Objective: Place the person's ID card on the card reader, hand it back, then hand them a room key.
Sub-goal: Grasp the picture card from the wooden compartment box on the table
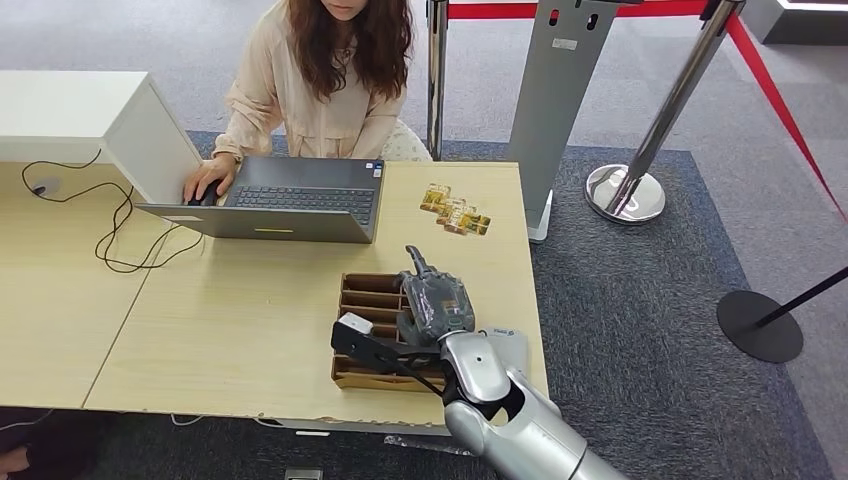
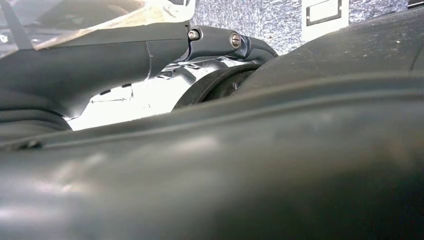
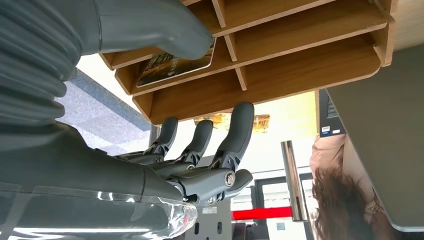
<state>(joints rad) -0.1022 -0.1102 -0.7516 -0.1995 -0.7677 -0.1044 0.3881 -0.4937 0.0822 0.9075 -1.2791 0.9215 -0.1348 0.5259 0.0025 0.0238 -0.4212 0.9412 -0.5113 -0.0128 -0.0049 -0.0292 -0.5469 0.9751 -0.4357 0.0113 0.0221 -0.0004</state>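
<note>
My right hand [image 1: 435,300] hovers over the right end of a wooden slotted tray [image 1: 368,297] near the table's front edge. In the right wrist view its thumb [image 3: 150,25] rests on a brown patterned card [image 3: 175,64] lying in one slot, while the fingers [image 3: 235,132] are spread apart beyond the tray's [image 3: 300,55] side wall. Several similar cards [image 1: 455,214] lie fanned on the table further back. A grey flat device [image 1: 508,345], possibly the card reader, lies right of the tray, partly under my forearm. My left hand [image 2: 215,41] hangs low against dark body parts; its grasp is unclear.
A person [image 1: 320,70] sits across the table with a hand on a mouse beside a grey laptop [image 1: 290,200]. A white box [image 1: 90,115] and a black cable [image 1: 120,235] occupy the left side. Stanchions with red rope [image 1: 660,120] stand on the carpet to the right.
</note>
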